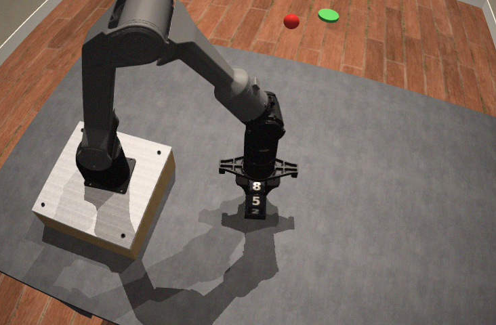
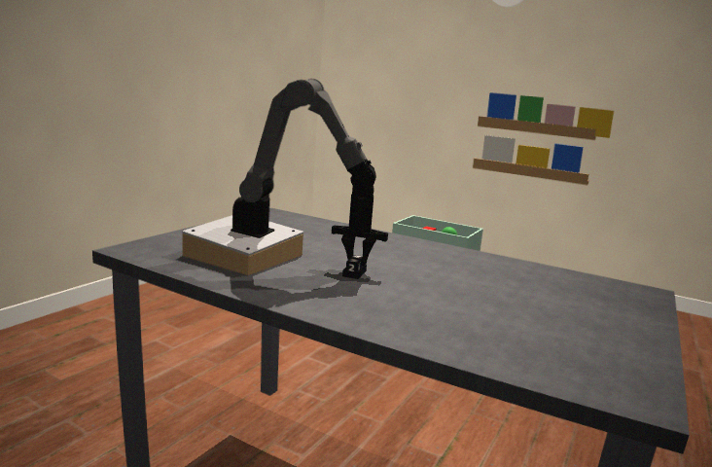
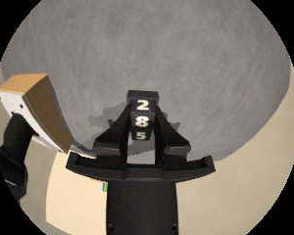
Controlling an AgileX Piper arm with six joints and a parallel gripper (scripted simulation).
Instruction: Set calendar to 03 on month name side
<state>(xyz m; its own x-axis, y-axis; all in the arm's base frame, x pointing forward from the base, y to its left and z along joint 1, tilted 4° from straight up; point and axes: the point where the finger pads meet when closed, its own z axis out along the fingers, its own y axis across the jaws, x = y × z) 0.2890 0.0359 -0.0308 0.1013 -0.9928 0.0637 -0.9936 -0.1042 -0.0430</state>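
Observation:
My gripper (image 1: 255, 190) (image 2: 359, 257) (image 3: 142, 111) points straight down near the middle of the grey table (image 1: 371, 191) and is shut on a black digit cube (image 1: 255, 200) (image 2: 352, 268) (image 3: 142, 106). White digits 8, 5 and 2 show in a column on the dark block. I cannot tell whether it is one cube or two stacked. Its lower end is at or just above the table top, right over its shadow. No tray and no month name show in any view.
The arm's base stands on a wooden block (image 1: 102, 199) (image 2: 241, 247) to the left. A pale green bin (image 2: 437, 231) stands at the table's far edge. A red ball (image 1: 291, 21) and a green disc (image 1: 328, 15) show beyond the table.

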